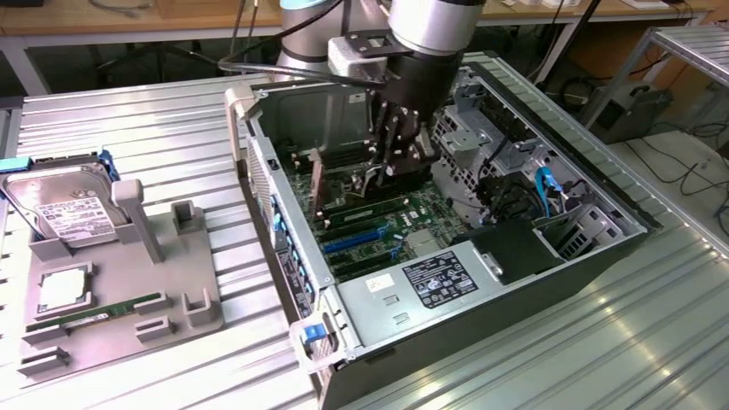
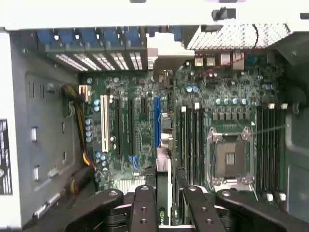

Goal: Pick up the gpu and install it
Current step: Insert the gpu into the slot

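Exterior view: we see the arm reaching down into the open computer case [image 1: 265,162], which lies on its side on the ribbed metal surface [image 1: 547,350]. The gripper [image 1: 395,164] hangs low over the boards inside, and the gpu [image 1: 341,186] stands on edge beneath it, near the case's rear wall. At the exterior view's left, well apart from the case, a grey holder [image 1: 131,256] carries a hard drive [image 1: 63,209] and a green memory stick [image 1: 97,314] (a silver square chip [image 1: 63,289] sits between them).

Wrist view: we look down on the motherboard [image 2: 140,140]. The jaws are drawn narrow on the gpu [image 2: 163,174], seen edge-on as a thin strip between the black fingers [image 2: 145,208]. The card lines up with the blue slot [image 2: 156,118], with a white slot [image 2: 104,123] further off. Whether it is seated we cannot tell. The processor socket [image 2: 229,157] lies off to one side, between banks of memory slots.
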You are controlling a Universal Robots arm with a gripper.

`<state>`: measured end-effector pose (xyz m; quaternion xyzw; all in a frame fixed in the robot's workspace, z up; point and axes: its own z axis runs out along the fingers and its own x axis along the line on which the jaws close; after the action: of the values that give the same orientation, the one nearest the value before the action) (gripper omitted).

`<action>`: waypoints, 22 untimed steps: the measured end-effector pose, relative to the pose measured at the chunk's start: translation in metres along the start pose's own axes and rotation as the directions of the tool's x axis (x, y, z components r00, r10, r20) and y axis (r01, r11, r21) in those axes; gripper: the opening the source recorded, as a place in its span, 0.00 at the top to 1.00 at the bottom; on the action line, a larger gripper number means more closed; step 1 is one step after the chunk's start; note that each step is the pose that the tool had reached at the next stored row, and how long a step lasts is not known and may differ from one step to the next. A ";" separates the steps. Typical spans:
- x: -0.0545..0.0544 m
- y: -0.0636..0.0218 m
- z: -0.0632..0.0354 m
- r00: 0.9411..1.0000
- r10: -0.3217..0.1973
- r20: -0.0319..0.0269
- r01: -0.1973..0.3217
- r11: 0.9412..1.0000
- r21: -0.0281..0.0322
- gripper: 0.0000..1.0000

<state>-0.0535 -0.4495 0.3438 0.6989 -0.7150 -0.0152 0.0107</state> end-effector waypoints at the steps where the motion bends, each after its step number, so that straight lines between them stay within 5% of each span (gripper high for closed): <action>1: 0.006 0.0138 0.0105 1.000 -0.006 0.000 0.006 1.000 0.001 0.74; 6: 0.012 0.0191 0.0412 1.000 -0.010 0.000 0.010 1.000 0.001 0.74; 22: 0.012 0.0186 0.0630 1.000 -0.010 0.000 0.010 1.000 0.001 0.74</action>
<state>-0.0746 -0.4604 0.2815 0.7023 -0.7116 -0.0149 0.0104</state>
